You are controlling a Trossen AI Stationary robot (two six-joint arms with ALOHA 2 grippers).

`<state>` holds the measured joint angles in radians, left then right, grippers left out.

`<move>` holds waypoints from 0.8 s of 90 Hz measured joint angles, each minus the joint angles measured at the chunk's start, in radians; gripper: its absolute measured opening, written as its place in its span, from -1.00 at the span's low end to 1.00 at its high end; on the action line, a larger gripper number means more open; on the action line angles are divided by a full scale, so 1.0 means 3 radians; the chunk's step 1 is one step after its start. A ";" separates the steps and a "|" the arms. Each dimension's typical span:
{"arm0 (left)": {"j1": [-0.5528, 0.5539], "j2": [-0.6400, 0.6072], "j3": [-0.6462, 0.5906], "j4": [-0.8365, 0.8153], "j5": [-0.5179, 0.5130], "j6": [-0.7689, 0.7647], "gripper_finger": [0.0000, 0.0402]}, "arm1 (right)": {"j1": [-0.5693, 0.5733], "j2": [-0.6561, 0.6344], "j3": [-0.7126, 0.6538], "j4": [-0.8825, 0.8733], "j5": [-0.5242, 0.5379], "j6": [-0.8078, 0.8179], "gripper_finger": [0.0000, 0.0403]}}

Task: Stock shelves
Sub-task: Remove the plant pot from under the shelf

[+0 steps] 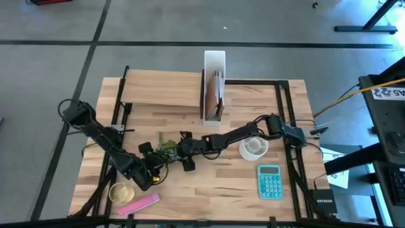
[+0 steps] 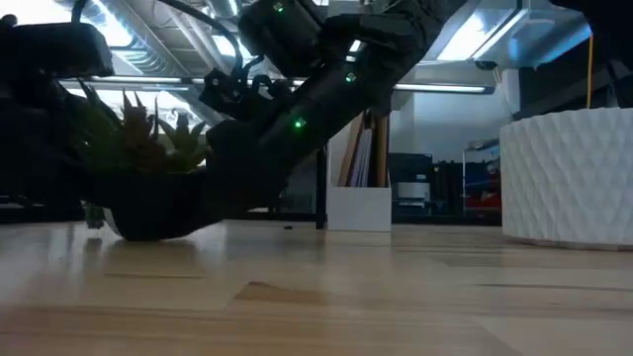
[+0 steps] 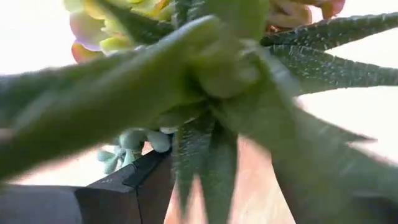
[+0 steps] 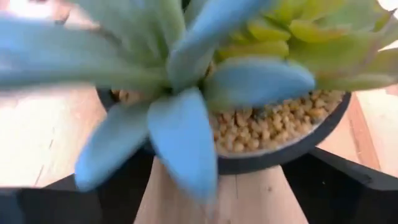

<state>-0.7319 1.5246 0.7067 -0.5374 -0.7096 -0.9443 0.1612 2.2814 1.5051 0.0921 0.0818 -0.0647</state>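
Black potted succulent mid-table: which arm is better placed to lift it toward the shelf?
Probably the right. The right gripper has open jaws flanking the black potted succulent in its wrist view; the left gripper sees mostly leaves.

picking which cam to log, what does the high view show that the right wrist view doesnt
Only the high view: the teal calculator, white ribbed pot, pink bar, white file box, raised wood shelf and both arms meeting mid-table.

Only the right wrist view: the pebbles filling the succulent's dark bowl.

Both: the potted succulent on the wooden tabletop.
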 joint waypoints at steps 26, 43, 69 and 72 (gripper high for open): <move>0.0001 0.0000 0.0001 0.0023 -0.0031 0.0012 0.19 | 0.0003 0.0101 0.0009 0.0246 -0.0094 -0.0317 0.97; 0.0009 0.0002 -0.0001 0.0023 -0.0071 0.0008 0.19 | 0.0004 0.0242 0.0013 0.0613 -0.0111 -0.0300 0.96; 0.0033 -0.0013 0.0006 -0.0018 0.0015 0.0023 0.19 | 0.0010 0.0296 0.0011 0.0796 -0.0204 -0.0143 0.95; 0.0031 -0.0024 0.0026 -0.0077 0.0075 0.0011 0.19 | 0.0010 0.0295 0.0013 0.0805 -0.0225 -0.0121 0.95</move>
<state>-0.7227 1.5173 0.7144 -0.5604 -0.6870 -0.9411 0.1642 2.3699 1.5089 0.3336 0.0143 -0.1009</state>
